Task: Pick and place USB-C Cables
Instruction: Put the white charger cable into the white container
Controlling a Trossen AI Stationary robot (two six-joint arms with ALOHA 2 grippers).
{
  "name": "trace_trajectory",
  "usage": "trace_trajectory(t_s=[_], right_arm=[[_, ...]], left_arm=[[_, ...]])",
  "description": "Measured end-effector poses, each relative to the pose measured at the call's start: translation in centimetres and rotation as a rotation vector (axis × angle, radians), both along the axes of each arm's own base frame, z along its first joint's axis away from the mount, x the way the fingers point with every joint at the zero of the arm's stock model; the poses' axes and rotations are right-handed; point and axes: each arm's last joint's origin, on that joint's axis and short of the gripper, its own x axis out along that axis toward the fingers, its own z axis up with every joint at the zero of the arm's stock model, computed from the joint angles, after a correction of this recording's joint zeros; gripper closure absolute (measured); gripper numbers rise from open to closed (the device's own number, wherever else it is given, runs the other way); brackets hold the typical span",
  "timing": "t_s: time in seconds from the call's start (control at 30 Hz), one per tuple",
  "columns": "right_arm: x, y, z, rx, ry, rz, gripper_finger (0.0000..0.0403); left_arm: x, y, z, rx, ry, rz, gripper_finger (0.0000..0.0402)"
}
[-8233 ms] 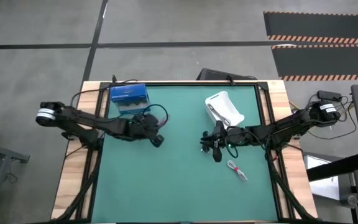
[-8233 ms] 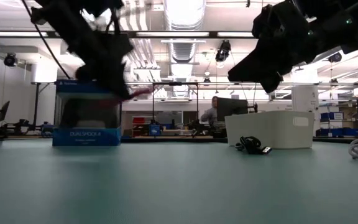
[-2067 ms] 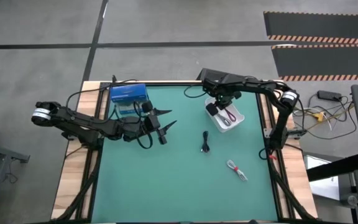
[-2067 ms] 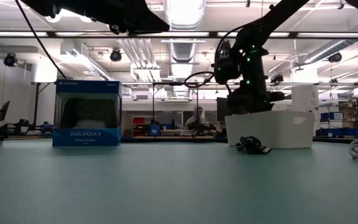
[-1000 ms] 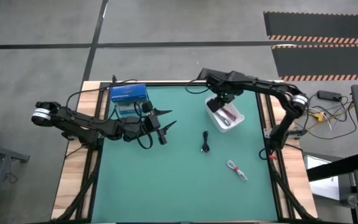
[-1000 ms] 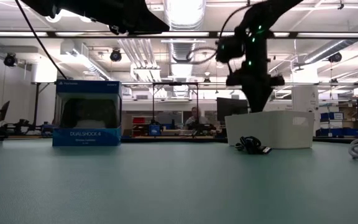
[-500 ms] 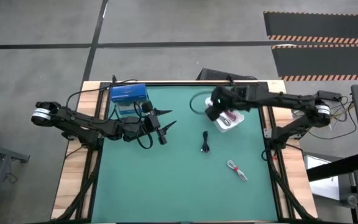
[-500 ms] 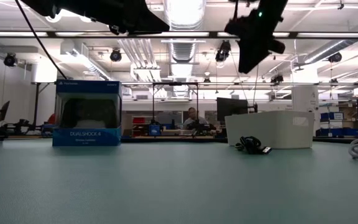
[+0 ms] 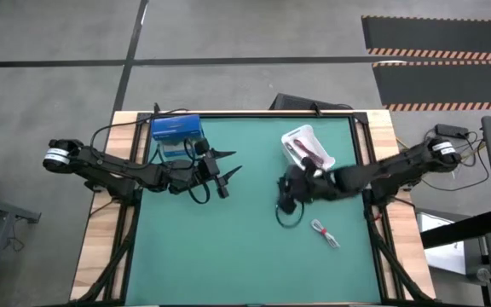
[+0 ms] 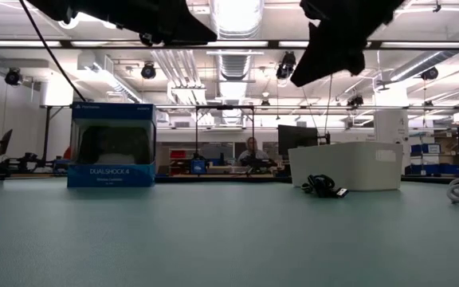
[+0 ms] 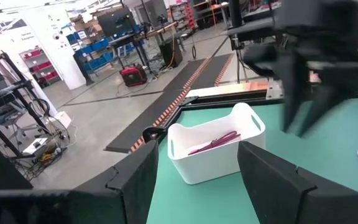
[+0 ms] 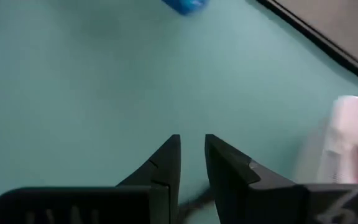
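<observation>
My right gripper (image 9: 284, 194) hovers over the table's middle right, its fingers a narrow gap apart (image 12: 191, 140) and empty. The black cable (image 10: 321, 186) lies on the mat below it and is mostly hidden by it in the high view. A red cable (image 9: 310, 154) lies in the white bin (image 9: 297, 136); it also shows in the left wrist view (image 11: 213, 142). A white cable bundle (image 9: 324, 232) lies on the mat nearer the front. My left gripper (image 9: 231, 164) waits half open (image 11: 197, 155) beside the blue box (image 9: 176, 130).
The blue box stands at the table's far left (image 10: 111, 145). The white bin (image 10: 345, 166) stands at the far right, behind the black cable. Bare green mat (image 9: 228, 247) covers the middle and front. People and benches show in the room beyond.
My right gripper has left the place above the white bin and gone toward the table's near edge, to above the black cable, as its arm has swung round to reach in from the right. The red cable stays in the bin.
</observation>
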Motion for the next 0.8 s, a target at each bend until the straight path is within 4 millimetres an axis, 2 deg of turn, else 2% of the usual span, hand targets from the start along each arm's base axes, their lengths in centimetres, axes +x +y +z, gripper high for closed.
trace_trajectory(t_s=[0.17,0.33,0.5,0.8], right_arm=[[-0.3,2.1,-3.5,-0.039,-0.132,0.082,0.034],[-1.2,2.1,-6.4,-0.049,-0.205,0.075,0.0339],[-2.3,1.7,-8.2,-0.046,-0.235,0.077,0.0339],[-4.0,1.4,-9.9,-0.042,-0.233,0.087,0.034]], left_arm=[[0.0,0.0,-0.1,-0.036,-0.007,0.003,0.0195],[0.0,0.0,-0.1,-0.131,-0.057,0.011,0.0195],[0.0,0.0,-0.2,-0.222,-0.1,0.015,0.0195],[0.0,0.0,-0.3,-0.323,-0.149,0.02,0.0195]])
